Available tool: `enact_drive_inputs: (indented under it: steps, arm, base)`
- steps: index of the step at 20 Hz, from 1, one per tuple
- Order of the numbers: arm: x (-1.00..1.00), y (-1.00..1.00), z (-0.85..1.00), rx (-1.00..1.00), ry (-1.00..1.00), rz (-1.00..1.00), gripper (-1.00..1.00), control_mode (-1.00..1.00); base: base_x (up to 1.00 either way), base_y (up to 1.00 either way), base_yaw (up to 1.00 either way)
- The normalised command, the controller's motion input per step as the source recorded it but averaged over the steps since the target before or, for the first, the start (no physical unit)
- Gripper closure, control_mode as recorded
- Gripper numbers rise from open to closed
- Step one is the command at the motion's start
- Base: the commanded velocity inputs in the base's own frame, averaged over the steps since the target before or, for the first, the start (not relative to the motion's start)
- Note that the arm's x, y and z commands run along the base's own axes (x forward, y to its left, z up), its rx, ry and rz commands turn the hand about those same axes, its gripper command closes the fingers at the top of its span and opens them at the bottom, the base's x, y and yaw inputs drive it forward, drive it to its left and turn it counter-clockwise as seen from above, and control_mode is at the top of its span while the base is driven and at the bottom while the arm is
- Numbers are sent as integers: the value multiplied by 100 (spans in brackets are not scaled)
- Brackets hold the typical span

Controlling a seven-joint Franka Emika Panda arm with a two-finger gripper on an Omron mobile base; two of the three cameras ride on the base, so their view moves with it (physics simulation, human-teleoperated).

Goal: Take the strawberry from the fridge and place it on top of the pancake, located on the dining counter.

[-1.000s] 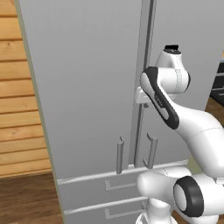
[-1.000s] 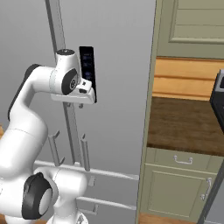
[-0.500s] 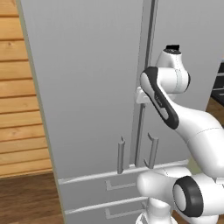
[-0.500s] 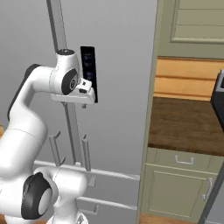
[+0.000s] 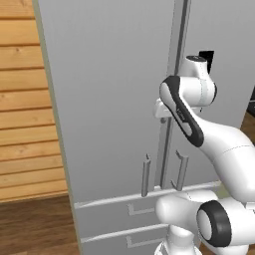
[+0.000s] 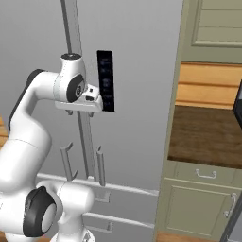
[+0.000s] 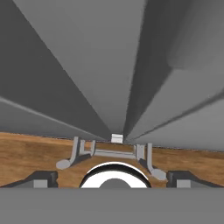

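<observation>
The fridge (image 5: 109, 99) stands right in front of me with both doors shut, so the strawberry is hidden. My gripper (image 6: 80, 113) is held high against the seam between the doors (image 5: 172, 74) and points down, above the two bar handles (image 6: 66, 160) (image 6: 100, 165). In the hand view the gripper (image 7: 113, 177) is open, its fingertips (image 7: 41, 177) far apart with nothing between them, and it looks down the door fronts to the handles (image 7: 72, 157) (image 7: 151, 162). The pancake and the dining counter are out of view.
A dark panel (image 6: 105, 80) sits on the right fridge door. Two drawers (image 5: 134, 209) run below the doors. A wood-plank wall (image 5: 25, 124) is to the left. A brown-topped wall counter (image 6: 203, 137) with green cabinet doors is to the right.
The jaws have stayed wide open. The arm has stayed at the door seam.
</observation>
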Motion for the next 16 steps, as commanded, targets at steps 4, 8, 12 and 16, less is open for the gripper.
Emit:
enact_drive_inputs:
  steps: [4, 8, 12, 16]
  arm:
    - [0, 0, 0, 0, 0, 0, -100, 100]
    - [0, 0, 0, 0, 0, 0, -100, 100]
    - [0, 0, 0, 0, 0, 0, -100, 100]
    - [0, 0, 0, 0, 0, 0, -100, 100]
  base:
    - [-4, 4, 0]
    - [-29, -27, 0]
    - [-58, -14, -1]
    - [-83, 0, -3]
